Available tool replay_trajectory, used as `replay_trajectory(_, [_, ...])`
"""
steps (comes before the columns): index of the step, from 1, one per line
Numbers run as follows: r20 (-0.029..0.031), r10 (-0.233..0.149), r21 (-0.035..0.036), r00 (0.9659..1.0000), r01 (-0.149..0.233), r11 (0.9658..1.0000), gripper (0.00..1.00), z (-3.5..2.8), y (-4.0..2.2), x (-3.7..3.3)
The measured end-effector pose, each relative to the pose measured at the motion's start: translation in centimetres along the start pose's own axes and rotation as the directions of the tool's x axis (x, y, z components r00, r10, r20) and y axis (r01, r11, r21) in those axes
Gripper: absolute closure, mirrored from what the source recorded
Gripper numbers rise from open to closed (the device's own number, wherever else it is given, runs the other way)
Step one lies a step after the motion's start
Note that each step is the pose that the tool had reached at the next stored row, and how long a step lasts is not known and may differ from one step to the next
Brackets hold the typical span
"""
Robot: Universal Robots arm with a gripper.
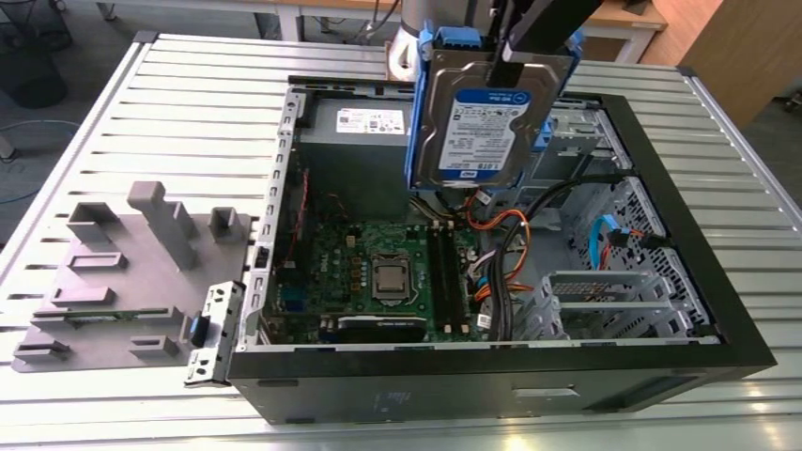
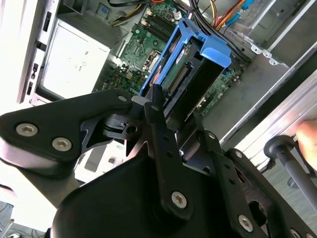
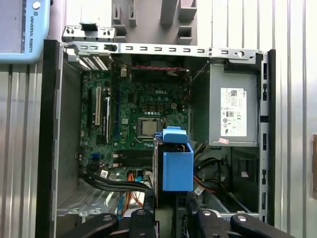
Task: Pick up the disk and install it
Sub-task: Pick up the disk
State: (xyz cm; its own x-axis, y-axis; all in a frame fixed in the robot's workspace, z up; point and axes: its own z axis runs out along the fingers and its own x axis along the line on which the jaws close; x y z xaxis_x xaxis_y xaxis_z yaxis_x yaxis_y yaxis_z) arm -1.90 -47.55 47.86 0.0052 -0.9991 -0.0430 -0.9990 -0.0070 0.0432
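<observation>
Hand (image 2: 173, 114) clamped on disk's (image 1: 483, 122) top edge, above the open case (image 1: 501, 390). Risk: loose cables (image 1: 499, 225) right below the hand snag the rails, twisting the disk.

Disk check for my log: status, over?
Gripper shut on disk. Disk aloft over open computer case, not installed. Loose cables below it.

The disk (image 1: 483, 117) is a flat silver-grey box. It has a blue-and-white label on its face and blue plastic rails and a handle along its edges. It is up in the air, standing on end and tipped a little, with the gripper (image 2: 174, 116) closed on its top end. It hangs over the far side of the open computer case (image 1: 701, 282), and does not seem to touch it.
</observation>
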Motion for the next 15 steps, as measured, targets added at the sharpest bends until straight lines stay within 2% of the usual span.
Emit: replay_trajectory(15, [0.0,0.0,0.0,1.0,0.0,1.0,0.65,-0.1,0.02,2.52])
